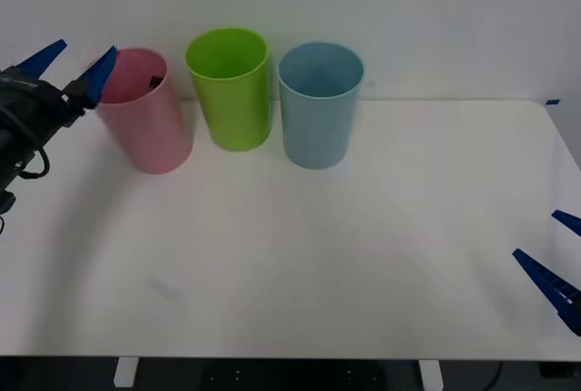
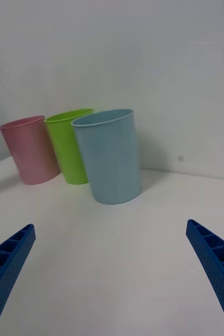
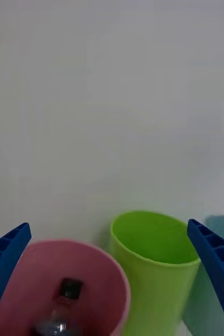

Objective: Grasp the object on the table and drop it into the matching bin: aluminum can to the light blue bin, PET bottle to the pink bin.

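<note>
The small clear plastic bottle with a black screw cap (image 3: 64, 310) lies inside the tall pink plastic bin (image 1: 145, 123). Your left gripper (image 1: 77, 63) hangs beside its rim, fingers spread and empty. Lift it straight up, clear of the neighbouring lime green bin (image 1: 231, 89). The white tabletop (image 1: 300, 255) offers open room; the right gripper (image 1: 556, 259) waits spread at its right edge.

Plain white wall (image 1: 436, 10) behind; dark floor (image 1: 272, 375) below front edge.

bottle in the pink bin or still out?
In. The small clear plastic bottle with black cap sits inside the tall pink plastic bin, below the open left hand.
</note>
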`<state>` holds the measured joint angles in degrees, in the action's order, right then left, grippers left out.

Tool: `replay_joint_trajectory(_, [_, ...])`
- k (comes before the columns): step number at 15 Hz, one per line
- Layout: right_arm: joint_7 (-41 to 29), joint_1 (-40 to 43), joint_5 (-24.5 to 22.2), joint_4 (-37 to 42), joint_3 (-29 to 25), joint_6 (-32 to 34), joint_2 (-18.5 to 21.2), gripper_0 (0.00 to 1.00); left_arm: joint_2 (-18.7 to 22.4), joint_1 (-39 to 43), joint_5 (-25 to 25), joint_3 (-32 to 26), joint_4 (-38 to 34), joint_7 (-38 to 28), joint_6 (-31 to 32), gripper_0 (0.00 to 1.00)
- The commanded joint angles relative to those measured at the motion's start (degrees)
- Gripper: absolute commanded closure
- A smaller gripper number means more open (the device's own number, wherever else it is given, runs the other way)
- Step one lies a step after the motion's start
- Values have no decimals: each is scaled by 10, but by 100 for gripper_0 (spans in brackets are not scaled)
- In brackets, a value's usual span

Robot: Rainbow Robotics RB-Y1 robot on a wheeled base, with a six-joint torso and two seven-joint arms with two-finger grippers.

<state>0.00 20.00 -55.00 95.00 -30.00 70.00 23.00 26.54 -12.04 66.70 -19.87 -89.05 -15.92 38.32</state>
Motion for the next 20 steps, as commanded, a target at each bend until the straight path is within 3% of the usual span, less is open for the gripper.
replay_joint_trajectory(1, [0, 0, 0, 0, 0, 0, 0, 0, 0, 43, -16, -30, -21, 5, 57, 0])
replay_joint_trajectory(7, [0, 0, 0, 0, 0, 0, 0, 0, 1, 121, -42, -87, -30, 24, 170, 0])
replay_joint_trajectory(12, [0, 0, 0, 0, 0, 0, 0, 0, 18, 206, -90, -89, -30, 110, 206, 0])
replay_joint_trajectory(16, [0, 0, 0, 0, 0, 0, 0, 0, 17, 258, -111, -103, -30, 135, 264, 0])
replay_joint_trajectory(20, [0, 0, 0, 0, 0, 0, 0, 0, 17, 302, -129, -82, -32, 198, 275, 0])
